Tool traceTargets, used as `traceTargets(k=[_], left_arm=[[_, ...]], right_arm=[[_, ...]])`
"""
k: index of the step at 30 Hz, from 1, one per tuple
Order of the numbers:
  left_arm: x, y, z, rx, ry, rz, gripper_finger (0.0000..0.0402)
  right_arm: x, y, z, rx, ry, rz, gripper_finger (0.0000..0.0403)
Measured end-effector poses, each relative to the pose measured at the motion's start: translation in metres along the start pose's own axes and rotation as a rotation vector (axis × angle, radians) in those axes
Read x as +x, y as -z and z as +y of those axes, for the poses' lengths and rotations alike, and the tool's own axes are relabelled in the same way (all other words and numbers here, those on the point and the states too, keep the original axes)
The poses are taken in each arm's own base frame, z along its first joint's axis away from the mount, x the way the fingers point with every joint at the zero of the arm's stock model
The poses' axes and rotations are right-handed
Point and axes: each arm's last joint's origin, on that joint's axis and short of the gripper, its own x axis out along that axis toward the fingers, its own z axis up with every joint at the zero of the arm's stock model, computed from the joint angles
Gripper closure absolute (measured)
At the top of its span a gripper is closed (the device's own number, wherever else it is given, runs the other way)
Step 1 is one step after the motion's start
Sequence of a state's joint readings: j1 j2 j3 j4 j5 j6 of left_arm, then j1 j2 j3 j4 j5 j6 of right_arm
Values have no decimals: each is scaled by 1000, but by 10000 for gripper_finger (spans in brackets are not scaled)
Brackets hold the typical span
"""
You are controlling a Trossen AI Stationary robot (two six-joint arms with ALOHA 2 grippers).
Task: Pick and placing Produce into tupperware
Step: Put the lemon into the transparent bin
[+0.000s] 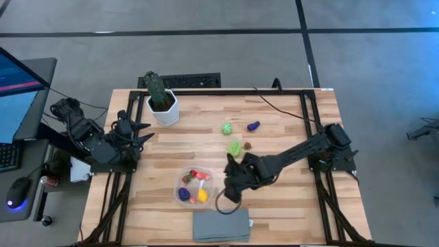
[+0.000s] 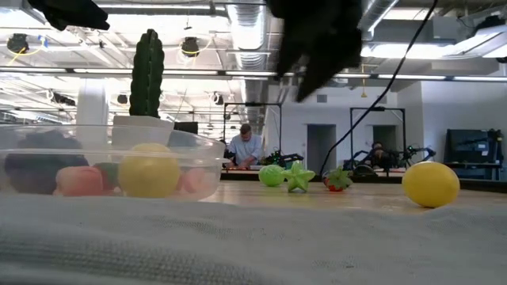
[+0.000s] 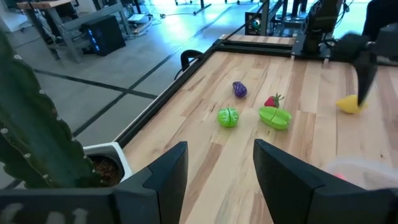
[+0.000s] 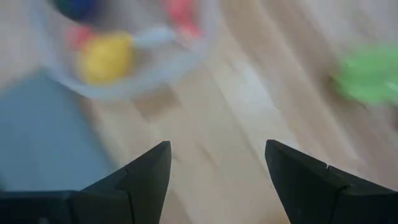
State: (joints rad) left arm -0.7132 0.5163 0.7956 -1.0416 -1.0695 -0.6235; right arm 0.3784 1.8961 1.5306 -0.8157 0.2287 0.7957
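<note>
We are working over a pale wood table point(image 1: 288, 199) on a grey concrete floor, in a workshop where a person point(image 2: 246, 147) is standing far behind. The tupperware point(image 1: 194, 186) is sitting near the table's front edge, holding several produce pieces; our right gripper point(image 1: 232, 186) is hovering just beside it, fingers spread and empty. Our left gripper point(image 1: 139, 132) is waiting by the cactus point(image 1: 156, 88), fingers apart. A green piece point(image 1: 226, 128) and a purple piece point(image 1: 253, 125) are lying beyond the tupperware; a grey cloth point(image 1: 221, 224) is lying before it.

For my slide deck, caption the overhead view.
Right gripper open beside the tupperware; five produce pieces remain on the table.
</note>
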Motion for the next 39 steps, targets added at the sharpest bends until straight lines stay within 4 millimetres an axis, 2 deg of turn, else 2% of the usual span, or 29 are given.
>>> traceTargets(k=[6,13,17,23,28,33,39], left_arm=[[0,0,0,12,5,4,228],[0,0,1,23,-7,0,228],[0,0,1,25,-12,-4,228],[0,0,1,25,-13,-4,228],[0,0,1,25,-13,-4,228],[0,0,1,24,-12,-4,228],[0,0,1,24,-12,-4,228]], right_arm=[[-13,33,-3,109,211,100,117],[-24,56,-8,362,382,174,117],[-25,58,-13,523,430,230,117],[-22,51,-19,671,436,265,117],[-19,48,-25,726,457,277,117],[-2,57,-33,756,465,352,117],[10,62,-33,804,429,332,117]])
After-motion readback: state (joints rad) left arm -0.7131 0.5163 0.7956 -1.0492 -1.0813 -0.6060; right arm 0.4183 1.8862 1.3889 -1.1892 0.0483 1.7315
